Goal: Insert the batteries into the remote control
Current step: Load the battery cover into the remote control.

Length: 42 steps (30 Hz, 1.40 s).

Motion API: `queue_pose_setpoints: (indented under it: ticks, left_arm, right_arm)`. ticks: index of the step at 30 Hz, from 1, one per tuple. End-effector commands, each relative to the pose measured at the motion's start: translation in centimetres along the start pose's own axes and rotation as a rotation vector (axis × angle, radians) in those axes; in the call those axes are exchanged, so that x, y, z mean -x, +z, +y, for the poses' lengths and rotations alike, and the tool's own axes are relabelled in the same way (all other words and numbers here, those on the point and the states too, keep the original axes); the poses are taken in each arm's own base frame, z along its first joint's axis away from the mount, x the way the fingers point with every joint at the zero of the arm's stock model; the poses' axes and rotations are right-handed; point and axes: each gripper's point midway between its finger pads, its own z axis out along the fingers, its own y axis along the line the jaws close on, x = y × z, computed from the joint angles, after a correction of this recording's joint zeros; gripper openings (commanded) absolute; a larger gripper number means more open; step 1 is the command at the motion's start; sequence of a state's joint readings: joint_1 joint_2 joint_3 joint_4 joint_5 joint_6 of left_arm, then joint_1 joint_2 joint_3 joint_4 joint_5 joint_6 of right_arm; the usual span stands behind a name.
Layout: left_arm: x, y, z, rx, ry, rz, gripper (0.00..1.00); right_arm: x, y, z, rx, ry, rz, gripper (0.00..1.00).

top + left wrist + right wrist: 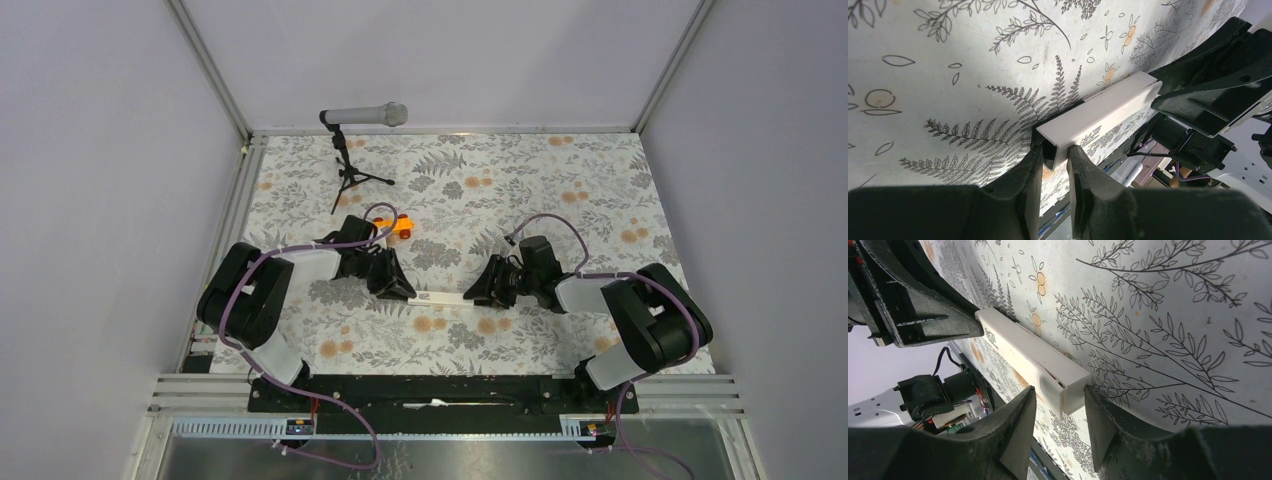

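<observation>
Arms (262, 290) reach inward low; left gripper (1055, 159) clenches remote control (1108, 107), right gripper (1058, 402) straddles it, released.

Left arm (250, 300) and right arm (650, 320) in glossy black joint housings and white link shells, purple cable (320, 246) looped along each, left end effector (1055, 148) and right end effector (1059, 391) with grainy matte black wedge fingers (1015, 430), black base bar (440, 392)

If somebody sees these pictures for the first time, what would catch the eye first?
Both grippers meet in the middle at one slim white remote control: the left gripper pinches one end, the right gripper stands open around the other. Farther back stand a grey microphone on a black tripod, and an orange toy car just behind the left gripper.
</observation>
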<state>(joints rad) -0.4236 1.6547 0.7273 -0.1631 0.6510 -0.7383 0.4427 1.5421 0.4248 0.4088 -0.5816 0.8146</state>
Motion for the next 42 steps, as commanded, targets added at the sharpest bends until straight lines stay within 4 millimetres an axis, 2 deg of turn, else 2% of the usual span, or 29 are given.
queue_pose_setpoints:
  ticks: [1,7,8,10,11,13,16,20,25,31,35,42]
  left_arm:
    - [-2.4,2.3,5.3,0.216,-0.016,0.042,0.19]
    - [-3.4,3.2,5.5,0.223,0.006,0.072,0.25]
    - [-3.5,3.3,5.5,0.223,0.011,0.076,0.27]
    - [-3.8,3.4,5.6,0.228,0.020,0.079,0.32]
    - [-3.8,3.5,5.5,0.226,0.026,0.080,0.34]
    - [-3.8,3.5,5.5,0.231,0.032,0.073,0.38]
    - [-3.7,3.4,5.4,0.237,0.033,0.066,0.35]
    - [-3.6,3.4,5.4,0.239,0.031,0.064,0.20]
    - [-3.2,3.4,4.7,0.218,0.034,0.055,0.00]
    - [-2.7,3.3,3.9,0.198,0.042,0.036,0.00]
    - [-2.6,3.2,3.2,0.173,0.037,0.030,0.00]
    - [-1.1,2.6,2.1,0.173,0.011,-0.046,0.00]
  right_arm:
    - [-3.2,1.0,-4.6,-0.175,0.013,0.085,0.49]
    - [-3.8,1.7,-4.1,-0.189,-0.062,0.109,0.48]
    - [-3.9,1.8,-4.3,-0.200,-0.056,0.109,0.42]
    - [-3.7,1.9,-4.6,-0.220,-0.046,0.101,0.21]
    - [-3.7,2.0,-4.8,-0.226,-0.043,0.099,0.14]
    - [-3.7,2.0,-4.9,-0.236,-0.045,0.092,0.09]
    - [-3.5,1.8,-4.8,-0.236,-0.052,0.077,0.09]
    - [-3.6,1.7,-4.7,-0.231,-0.054,0.076,0.14]
    - [-4.6,2.2,-4.5,-0.217,-0.083,0.109,0.26]
    - [-6.5,3.3,-4.1,-0.241,-0.106,0.155,0.29]
    - [-7.1,3.9,-4.1,-0.359,-0.157,0.156,0.31]
    - [-8.6,2.8,-5.8,-0.541,-0.171,0.164,0.31]
